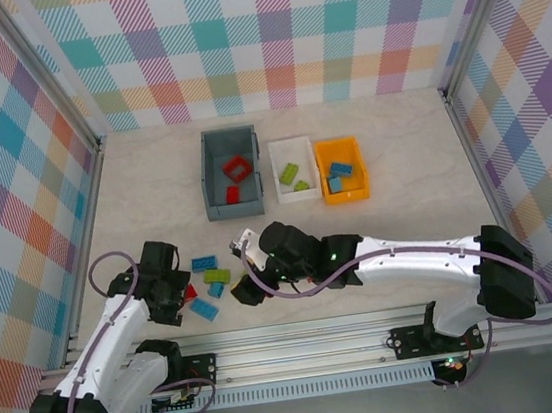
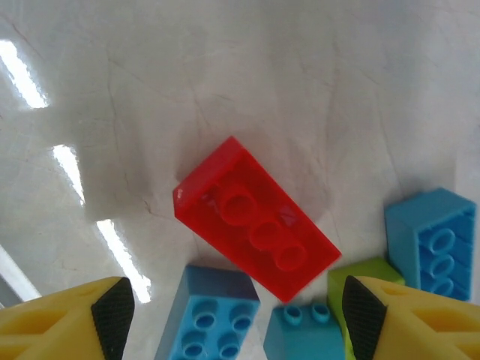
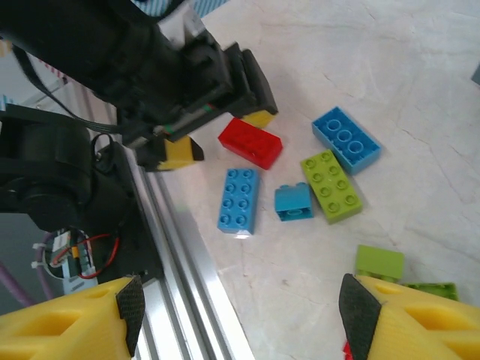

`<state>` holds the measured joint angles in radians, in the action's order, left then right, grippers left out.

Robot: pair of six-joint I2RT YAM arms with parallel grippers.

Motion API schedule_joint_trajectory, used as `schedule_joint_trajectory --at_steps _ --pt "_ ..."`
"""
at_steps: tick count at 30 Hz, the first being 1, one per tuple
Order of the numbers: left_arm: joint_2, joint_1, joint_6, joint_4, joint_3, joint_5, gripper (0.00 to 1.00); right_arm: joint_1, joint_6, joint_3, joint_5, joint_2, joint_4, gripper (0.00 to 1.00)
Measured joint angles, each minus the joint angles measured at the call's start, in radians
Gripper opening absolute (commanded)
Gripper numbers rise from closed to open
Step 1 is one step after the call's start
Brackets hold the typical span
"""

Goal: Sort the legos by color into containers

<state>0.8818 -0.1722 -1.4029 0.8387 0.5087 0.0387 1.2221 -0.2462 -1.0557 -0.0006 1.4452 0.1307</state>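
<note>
**Q:** How far is the sorting getting?

**A:** Partway. Red legos [image 1: 237,168] are lying in the grey-blue bin [image 1: 208,190], green legos [image 1: 289,174] in the white bin [image 1: 276,171], and blue legos [image 1: 340,169] in the orange bin [image 1: 322,176]. Several loose legos [image 1: 203,264] are waiting on the table [image 1: 408,210].

**Q:** And the grippers? Any writing?

**A:** The left gripper [image 2: 238,311] is hovering wide open over a red brick [image 2: 255,225]. The right gripper [image 3: 240,315] is gaping empty. No readable writing is showing.

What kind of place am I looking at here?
Probably a robot test booth: a pale table walled by plaid panels, a left arm and right arm bolted to a metal rail, and toy bricks near three sorting bins.
</note>
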Motion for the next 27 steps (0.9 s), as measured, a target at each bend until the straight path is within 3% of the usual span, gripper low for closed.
schedule_joint_trajectory --at_steps 9,18,27 --pt "0.058 0.071 -0.074 -0.148 -0.055 -0.008 0.74 0.041 -0.031 0.0 0.004 0.038 -0.034 0.71" --pt "0.101 0.079 -0.087 -0.22 -0.055 -0.003 0.53 0.056 -0.053 0.0 0.003 0.052 -0.04 0.7" --pt "0.167 0.08 -0.091 -0.244 -0.055 -0.002 0.46 0.057 -0.057 -0.006 0.029 0.052 -0.04 0.69"
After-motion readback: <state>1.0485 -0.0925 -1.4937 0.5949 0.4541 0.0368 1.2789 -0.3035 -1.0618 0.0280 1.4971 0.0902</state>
